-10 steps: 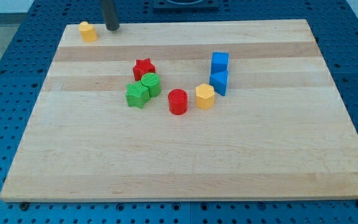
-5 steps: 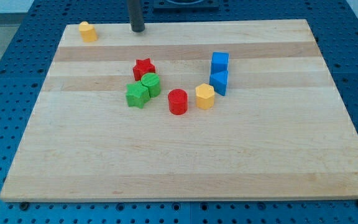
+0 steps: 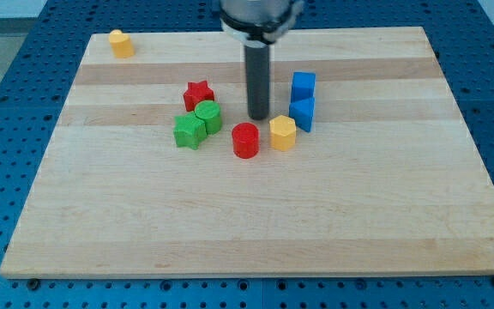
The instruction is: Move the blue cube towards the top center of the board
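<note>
The blue cube [image 3: 304, 85] sits right of the board's centre, just above a second blue block [image 3: 302, 112] of unclear shape. My tip [image 3: 258, 117] rests on the board to the left of both blue blocks, apart from them. It stands just above the gap between the red cylinder [image 3: 245, 140] and the yellow hexagonal block [image 3: 282, 133].
A red star [image 3: 198, 93], a green cylinder [image 3: 207, 116] and a green star-like block [image 3: 189, 131] cluster left of my tip. A yellow block [image 3: 121, 43] lies at the board's top left corner. The wooden board [image 3: 256, 215] lies on a blue perforated table.
My tip has moved from the board's top edge, left of centre, rightward and down into the block cluster. No block has moved.
</note>
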Available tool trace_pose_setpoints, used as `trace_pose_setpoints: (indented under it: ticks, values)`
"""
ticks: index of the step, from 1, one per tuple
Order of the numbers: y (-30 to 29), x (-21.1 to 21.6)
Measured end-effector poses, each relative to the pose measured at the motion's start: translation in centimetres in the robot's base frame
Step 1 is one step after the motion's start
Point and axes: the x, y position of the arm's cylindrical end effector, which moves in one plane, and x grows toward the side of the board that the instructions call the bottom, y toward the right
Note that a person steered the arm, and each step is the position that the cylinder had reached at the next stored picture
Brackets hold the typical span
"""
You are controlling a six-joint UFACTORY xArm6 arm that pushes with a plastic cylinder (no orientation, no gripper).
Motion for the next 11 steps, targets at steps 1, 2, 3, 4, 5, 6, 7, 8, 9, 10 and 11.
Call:
trace_pose_setpoints:
  ticks: [1, 2, 3, 4, 5, 6, 7, 8, 9, 10, 11]
  values:
    - [4.8, 0.3]
    - [8.0, -0.3]
    - [8.3, -1.4]
    - [8.3, -2.8]
    - [8.1, -4.2]
    - [6.5, -4.4]
    - [4.9, -4.5]
    - [3.8, -5.3]
    - [2.0, -6.0]
    - [0.7, -6.0]
    - [0.4, -6.3]
